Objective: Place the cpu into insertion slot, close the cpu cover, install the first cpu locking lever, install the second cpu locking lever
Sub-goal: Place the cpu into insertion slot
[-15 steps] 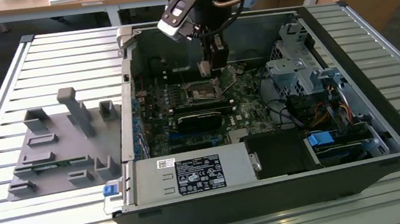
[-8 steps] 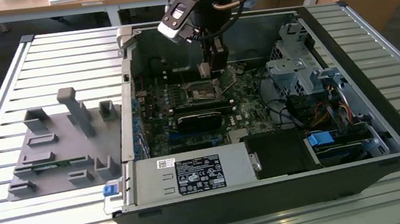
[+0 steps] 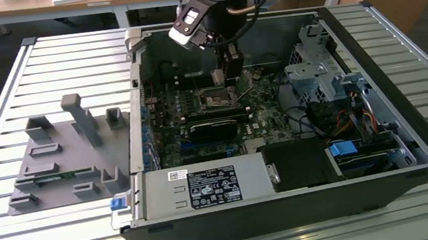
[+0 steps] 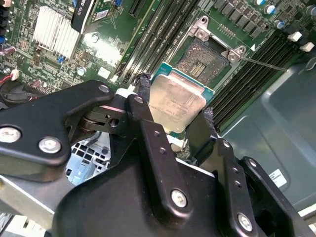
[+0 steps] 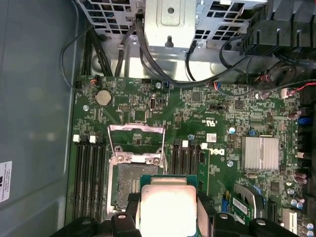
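Exterior view: the pincer point(image 3: 229, 73) is hanging inside the open computer case point(image 3: 406, 135) on the slatted table point(image 3: 3, 88), above the socket point(image 3: 216, 100).
In the second wrist view the pincer point(image 4: 175, 106) is clenching the square chip point(image 4: 177, 98) by two opposite edges, holding it clear of the board, just beside the socket point(image 4: 200, 57). In the first wrist view the chip point(image 5: 168, 207) is partly overlapping the socket point(image 5: 129, 185), while the cover point(image 5: 137, 159) is lying swung open beyond it.

The exterior view looks down from afar onto the open computer case point(image 3: 288, 217) — both wrist views face its motherboard point(image 5: 217, 106) closely, sharing the insertion slot point(image 5: 127, 182).
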### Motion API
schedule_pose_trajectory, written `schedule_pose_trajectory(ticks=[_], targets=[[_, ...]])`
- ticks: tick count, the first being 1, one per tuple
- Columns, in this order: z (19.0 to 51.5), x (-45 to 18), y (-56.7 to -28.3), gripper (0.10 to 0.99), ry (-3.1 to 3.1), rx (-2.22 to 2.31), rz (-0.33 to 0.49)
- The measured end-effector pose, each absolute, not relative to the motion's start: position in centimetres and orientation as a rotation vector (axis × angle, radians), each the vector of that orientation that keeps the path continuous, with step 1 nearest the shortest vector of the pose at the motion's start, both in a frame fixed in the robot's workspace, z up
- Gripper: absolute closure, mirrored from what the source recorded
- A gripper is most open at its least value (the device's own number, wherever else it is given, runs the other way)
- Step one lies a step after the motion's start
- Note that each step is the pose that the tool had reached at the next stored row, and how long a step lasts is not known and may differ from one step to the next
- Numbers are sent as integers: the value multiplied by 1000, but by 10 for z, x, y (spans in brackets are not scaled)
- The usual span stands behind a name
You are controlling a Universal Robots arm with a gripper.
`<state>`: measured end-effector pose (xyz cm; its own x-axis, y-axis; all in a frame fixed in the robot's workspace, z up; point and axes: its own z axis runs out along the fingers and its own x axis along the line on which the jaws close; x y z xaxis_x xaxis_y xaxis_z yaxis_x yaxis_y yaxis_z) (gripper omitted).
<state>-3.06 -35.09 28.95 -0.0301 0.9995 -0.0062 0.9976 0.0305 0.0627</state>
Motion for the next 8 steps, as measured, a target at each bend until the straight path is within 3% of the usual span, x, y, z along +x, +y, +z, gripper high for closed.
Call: schedule_pose_trajectory(ticks=[8], targets=[[284, -32, -348, 549, 2219, 2153, 65]])
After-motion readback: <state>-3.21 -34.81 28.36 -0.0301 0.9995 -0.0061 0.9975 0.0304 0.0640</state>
